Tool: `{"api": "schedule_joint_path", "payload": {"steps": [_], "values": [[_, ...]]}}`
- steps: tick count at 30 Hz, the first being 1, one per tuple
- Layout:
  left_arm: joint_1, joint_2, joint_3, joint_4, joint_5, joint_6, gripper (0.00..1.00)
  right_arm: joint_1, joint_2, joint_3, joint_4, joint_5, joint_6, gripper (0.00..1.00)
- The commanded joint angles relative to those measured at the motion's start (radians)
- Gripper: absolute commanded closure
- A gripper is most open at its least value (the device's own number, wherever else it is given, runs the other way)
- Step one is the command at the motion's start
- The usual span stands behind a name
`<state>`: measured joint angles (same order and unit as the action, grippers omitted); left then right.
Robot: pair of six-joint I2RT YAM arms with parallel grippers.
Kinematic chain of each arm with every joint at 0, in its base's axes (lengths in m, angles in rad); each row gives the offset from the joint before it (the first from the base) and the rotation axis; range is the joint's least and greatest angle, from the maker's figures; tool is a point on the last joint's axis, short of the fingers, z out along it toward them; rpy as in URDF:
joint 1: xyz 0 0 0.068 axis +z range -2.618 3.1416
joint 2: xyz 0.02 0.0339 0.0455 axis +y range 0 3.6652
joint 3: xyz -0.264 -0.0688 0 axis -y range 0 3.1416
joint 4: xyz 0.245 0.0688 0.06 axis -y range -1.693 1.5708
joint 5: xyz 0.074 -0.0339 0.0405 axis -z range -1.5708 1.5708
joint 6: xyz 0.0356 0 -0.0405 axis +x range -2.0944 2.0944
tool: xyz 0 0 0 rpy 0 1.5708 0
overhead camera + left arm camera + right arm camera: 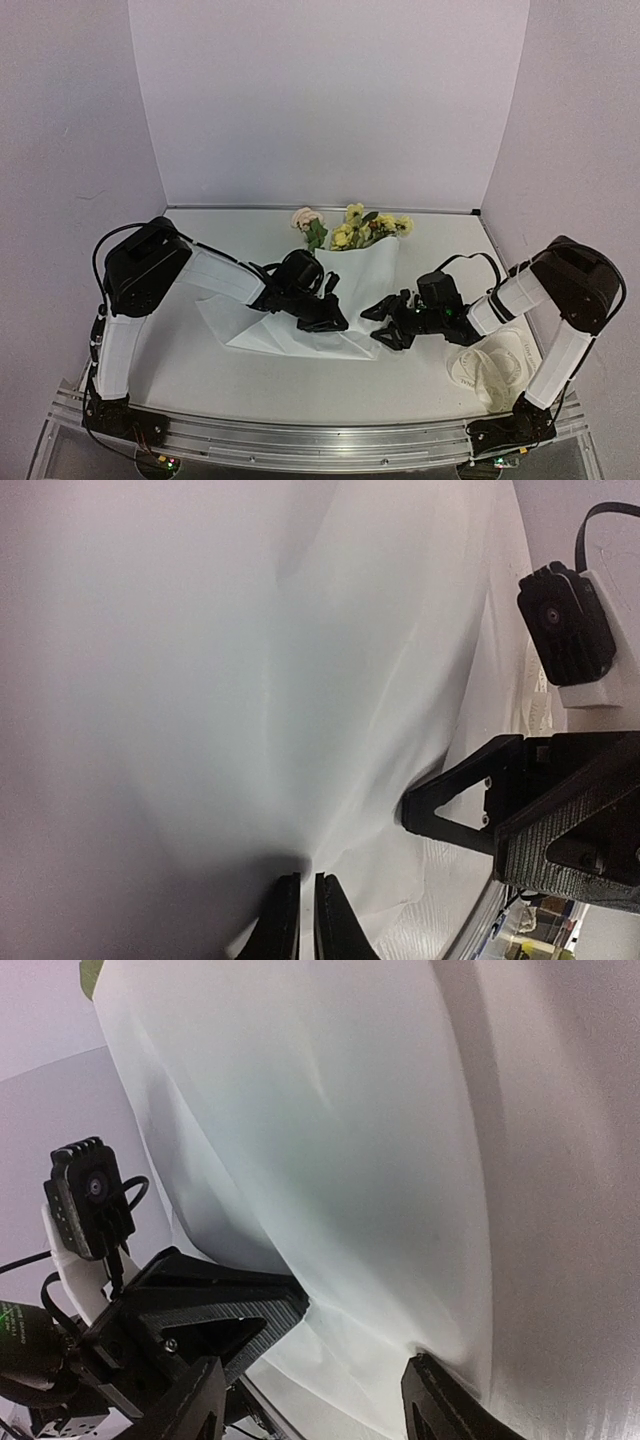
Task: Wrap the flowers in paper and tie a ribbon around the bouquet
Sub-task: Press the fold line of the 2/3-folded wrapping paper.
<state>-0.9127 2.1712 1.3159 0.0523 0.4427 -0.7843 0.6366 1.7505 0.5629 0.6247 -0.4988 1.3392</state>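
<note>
Lying across the middle of the table (200, 370), the paper (360, 285) is folded up around the stems, calls the first commentator, with a flat flap spreading out to the near left.

The second picks it up: and the flowers (362, 232) poke out of its far end, yellow blossoms bunched together, the pale rose (306, 218) just to their left.

First commentator: now the left pincer (338, 322). It sits low on the sheet, fingers pressed together with a fold of paper nipped between the tips. On its own wrist camera the creases all run down to that one spot.

Second: the right pincer (378, 325) is the opposite story. Its fingers are spread wide at the sheet's right-hand edge, facing the left one, and nothing is gripped between them.

First: its wrist view has one fingertip right at a fold of the paper. It may be touching, but the shot is too close to be sure.

Second: and the ribbon (497, 365) lies in a loose coil at the near right of the table, beside the right arm, well apart from the paper.
</note>
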Motion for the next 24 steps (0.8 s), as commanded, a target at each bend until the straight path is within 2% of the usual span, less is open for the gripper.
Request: {"api": "schedule_joint_path", "payload": {"steps": [1, 8, 24], "values": [[0.007, 0.046, -0.001, -0.142, -0.048, 0.031, 0.92, -0.035, 0.057, 0.052, -0.039, 0.006, -0.026, 0.38], [0.012, 0.035, -0.005, -0.152, -0.048, 0.039, 0.92, -0.146, 0.114, 0.095, -0.043, -0.023, -0.036, 0.38], [0.018, 0.026, 0.000, -0.175, -0.050, 0.052, 0.92, -0.304, 0.243, 0.331, -0.120, -0.032, 0.020, 0.38]]}}
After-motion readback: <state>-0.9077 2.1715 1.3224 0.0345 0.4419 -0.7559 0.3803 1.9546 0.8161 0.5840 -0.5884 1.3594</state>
